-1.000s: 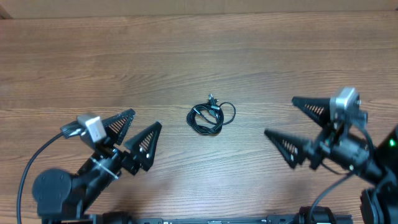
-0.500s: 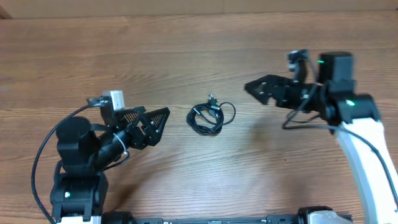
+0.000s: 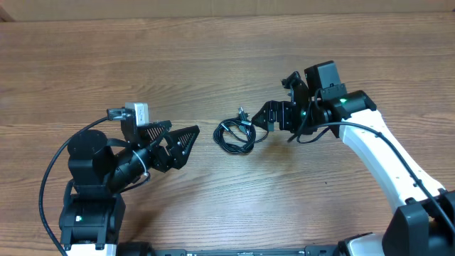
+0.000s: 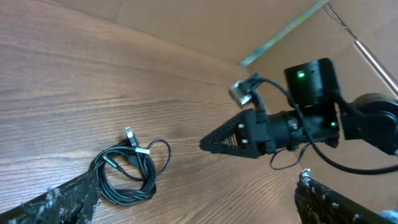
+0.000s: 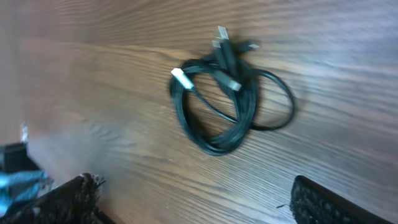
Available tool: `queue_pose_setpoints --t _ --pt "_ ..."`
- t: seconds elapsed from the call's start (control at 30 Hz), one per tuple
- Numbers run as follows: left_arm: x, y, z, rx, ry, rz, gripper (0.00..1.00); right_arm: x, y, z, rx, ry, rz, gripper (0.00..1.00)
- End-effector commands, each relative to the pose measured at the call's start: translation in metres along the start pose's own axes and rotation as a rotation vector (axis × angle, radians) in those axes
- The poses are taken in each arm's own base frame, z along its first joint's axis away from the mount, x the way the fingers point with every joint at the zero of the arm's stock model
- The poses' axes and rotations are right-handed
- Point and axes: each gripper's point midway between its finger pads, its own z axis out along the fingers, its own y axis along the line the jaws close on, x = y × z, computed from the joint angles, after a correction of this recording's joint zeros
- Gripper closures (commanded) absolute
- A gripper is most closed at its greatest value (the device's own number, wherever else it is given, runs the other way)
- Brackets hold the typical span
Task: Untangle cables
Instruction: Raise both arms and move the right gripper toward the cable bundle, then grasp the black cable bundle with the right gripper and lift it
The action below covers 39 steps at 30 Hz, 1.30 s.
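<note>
The cables [image 3: 240,133] lie as a small bunch of thin black loops with tiny silver plugs, in the middle of the wooden table. They also show in the left wrist view [image 4: 127,174] and the right wrist view [image 5: 227,106]. My left gripper [image 3: 186,142] is open and empty, just left of the bunch. My right gripper [image 3: 274,117] is open and empty, just right of the bunch, fingers pointing left toward it. Neither gripper touches the cables.
The wooden table [image 3: 213,64] stretches around the bunch. A wall or board edge with a strip of tape [image 4: 283,31] runs behind the table in the left wrist view. The right arm's white link [image 3: 384,153] reaches in from the right.
My right gripper has swung down and left to the bunch's right side. My left gripper has edged slightly right toward the bunch. The cables have not moved.
</note>
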Motion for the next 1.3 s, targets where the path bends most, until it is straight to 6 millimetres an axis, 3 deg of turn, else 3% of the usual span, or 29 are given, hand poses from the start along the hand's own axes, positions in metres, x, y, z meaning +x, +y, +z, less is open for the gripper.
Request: queue_pose_setpoints --t 0.0,0.2,0.37,0.7,0.87,1.1,1.17,1.27 --pt "-0.004 -0.011 -0.001 0.042 -0.002 0.036 0.0 -0.004 -0.012 0.0 0.109 -0.038 0.139 0.03" --pt "-0.002 -0.019 -0.002 0.081 0.009 0.022 0.0 0.008 -0.022 0.005 0.257 -0.064 0.336 0.02" --pt "-0.001 -0.028 -0.003 0.135 0.025 -0.001 0.0 0.016 -0.012 0.013 0.302 -0.115 0.538 0.05" --pt "0.002 -0.035 -0.004 0.174 0.047 -0.021 0.0 0.027 0.001 0.028 0.376 -0.225 0.714 0.17" --pt "0.003 -0.038 -0.005 0.189 0.053 -0.021 0.0 0.04 -0.004 0.056 0.423 -0.189 0.793 0.17" --pt "0.002 -0.04 -0.005 0.2 0.052 -0.014 0.0 0.057 -0.003 0.105 0.431 -0.081 0.776 0.2" --pt "0.002 -0.04 -0.005 0.2 0.051 -0.012 0.0 0.059 -0.003 0.113 0.433 -0.075 0.769 0.25" --pt "0.002 -0.04 -0.005 0.2 0.05 -0.012 0.0 0.059 -0.005 0.119 0.435 -0.074 0.767 0.26"
